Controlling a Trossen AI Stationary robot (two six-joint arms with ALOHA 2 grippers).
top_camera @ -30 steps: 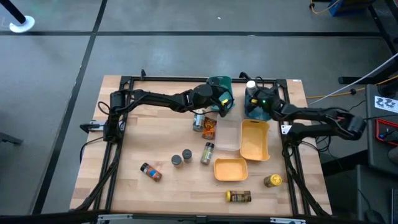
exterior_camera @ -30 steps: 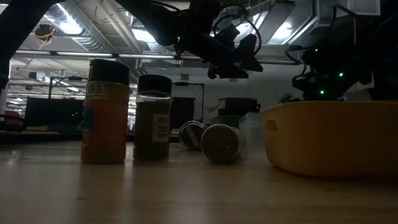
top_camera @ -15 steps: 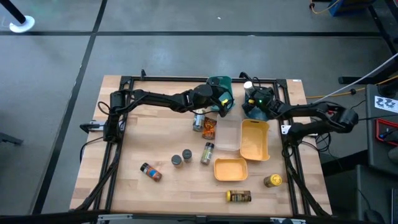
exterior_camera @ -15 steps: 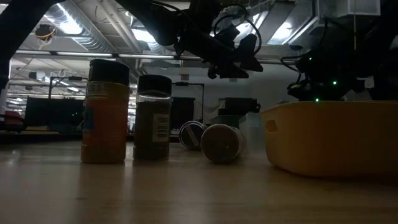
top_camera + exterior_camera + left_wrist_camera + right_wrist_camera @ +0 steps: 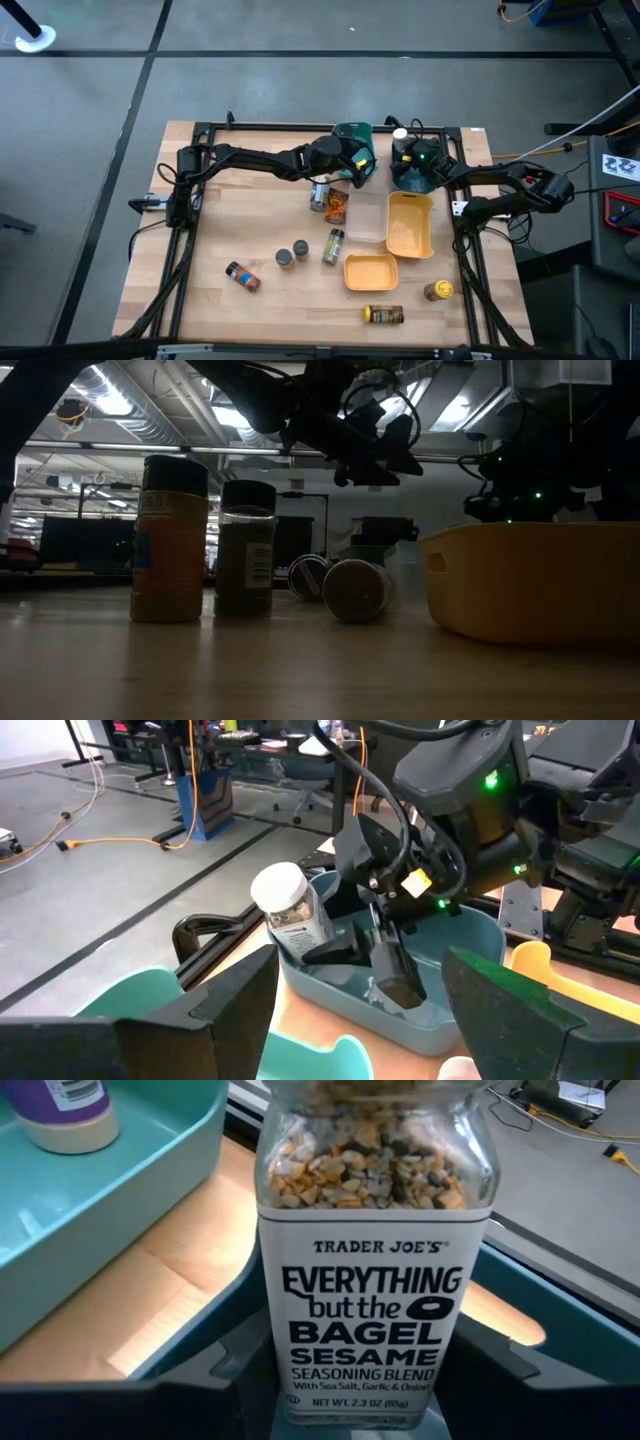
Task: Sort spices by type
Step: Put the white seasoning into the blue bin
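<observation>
The right gripper [image 5: 385, 945] was closed on a white-lidded seasoning jar [image 5: 290, 910], holding it just over the dark teal bin [image 5: 455, 1005] at the far right of the table. From the right wrist camera the jar [image 5: 368, 1250] filled the view, a clear bottle of mixed seeds labelled as a bagel sesame blend, with the bin's floor below it. From above, its white lid [image 5: 400, 134] showed at the far edge of that bin [image 5: 412, 178].

The left gripper [image 5: 352, 165] hovered at the light teal bin [image 5: 352, 131] just left of it, fingers [image 5: 235, 995] spread wide and holding nothing. A purple-labelled jar [image 5: 68, 1108] stood inside that light teal bin.

The other spices lay on the wood nearer the front. An orange-brown packet [image 5: 337, 205] and a small jar [image 5: 319, 194] touching it sat just near of the left gripper. Farther forward were a green-labelled jar [image 5: 333, 246] lying on its side, two dark-lidded jars [image 5: 292, 253] side by side, and a jar with a red and blue label [image 5: 243, 276] lying on its side to the left. A yellow-lidded jar [image 5: 438, 290] and a dark bottle lying flat [image 5: 384, 315] were near the front right, beside two yellow bins [image 5: 408, 225].
</observation>
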